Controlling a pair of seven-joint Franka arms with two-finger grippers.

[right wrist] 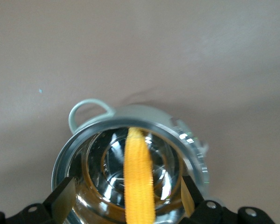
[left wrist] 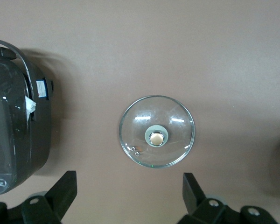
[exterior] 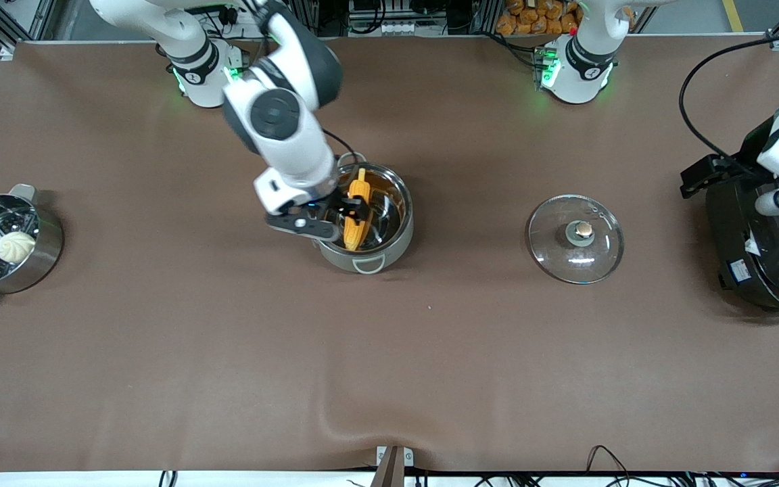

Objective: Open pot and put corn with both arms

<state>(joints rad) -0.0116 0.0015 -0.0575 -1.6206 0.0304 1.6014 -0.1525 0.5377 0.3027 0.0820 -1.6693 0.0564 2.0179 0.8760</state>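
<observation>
The steel pot [exterior: 401,203] stands uncovered mid-table. The yellow corn [exterior: 357,231] lies inside it, leaning on the rim. My right gripper [exterior: 352,215] hangs just over the pot, open, its fingers wide on either side of the corn [right wrist: 139,177] and apart from it; the pot's rim [right wrist: 65,158] shows below. The glass lid [exterior: 552,237] with its copper-coloured knob lies flat on the table toward the left arm's end. My left gripper [exterior: 704,174] is open and empty, up in the air beside the rice cooker; its wrist view shows the lid [left wrist: 177,126] below its own gripper [left wrist: 129,193].
A big black rice cooker [exterior: 761,257] stands at the left arm's end, also in the left wrist view [left wrist: 14,130]. A steel steamer pot [exterior: 51,250] with a white bun [exterior: 15,246] stands at the right arm's end.
</observation>
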